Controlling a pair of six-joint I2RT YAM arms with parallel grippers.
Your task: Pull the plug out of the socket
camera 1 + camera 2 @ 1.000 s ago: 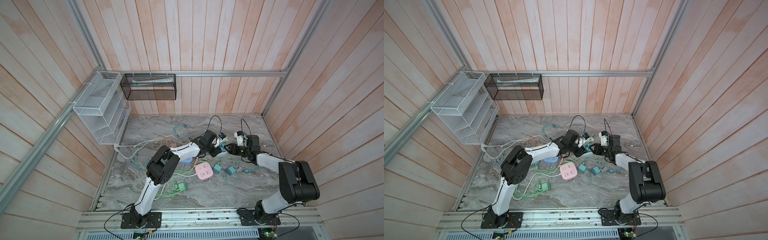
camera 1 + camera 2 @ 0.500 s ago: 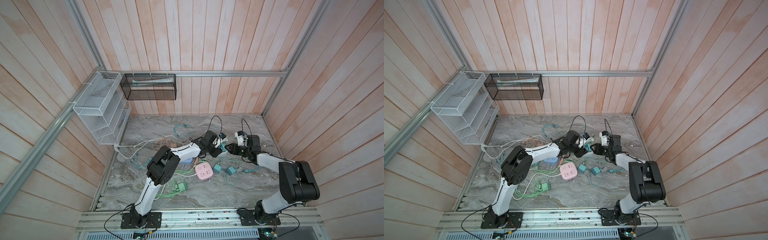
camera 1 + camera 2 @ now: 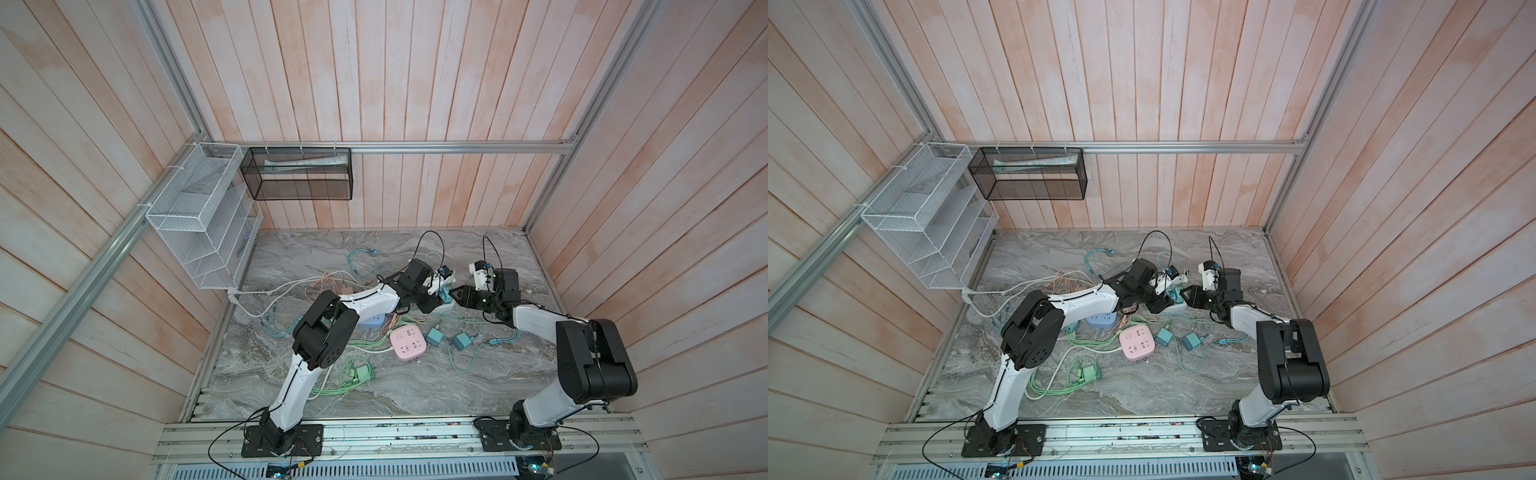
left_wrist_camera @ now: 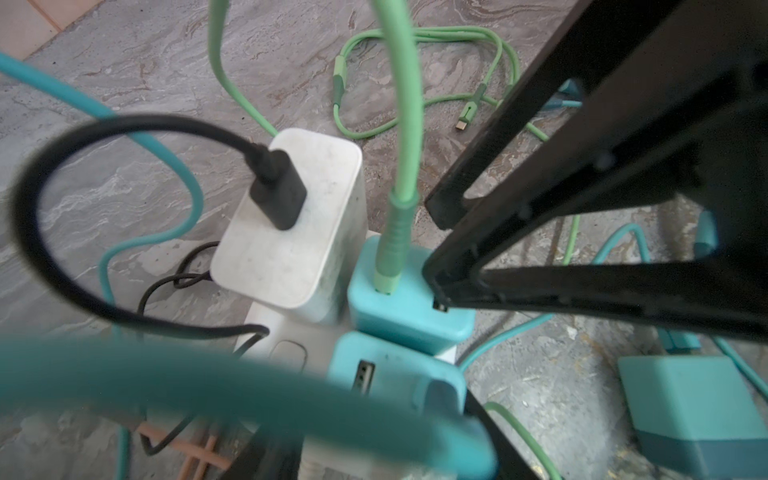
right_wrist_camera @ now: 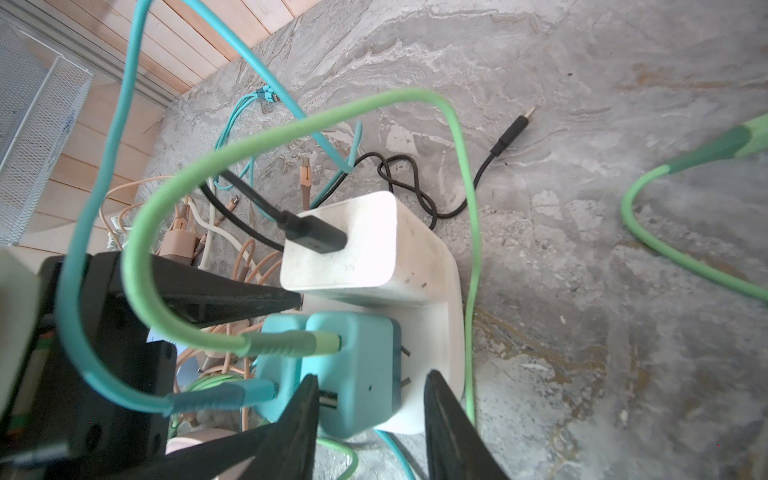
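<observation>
The white socket [image 5: 440, 332] lies on the marble table, also seen in both top views [image 3: 442, 306] [image 3: 1177, 306]. A teal plug [image 5: 357, 374] [image 4: 399, 316] with a green cable stands in it, its two prongs partly bared. My right gripper [image 5: 372, 376] [image 3: 455, 293] has this plug between its fingers. One finger presses the port face and the other stands by the prongs, against the socket. My left gripper [image 4: 374, 449] [image 3: 430, 305] straddles the socket's near end. A blurred teal cable hides whether it is touching the socket.
A white adapter [image 5: 357, 249] with a black cable and a second teal plug [image 5: 276, 395] also sit in the socket. A pink socket cube [image 3: 408, 341], loose teal adapters [image 3: 435, 336], a green adapter [image 3: 359, 373] and tangled cables lie nearby. Wire baskets [image 3: 199, 216] hang at back left.
</observation>
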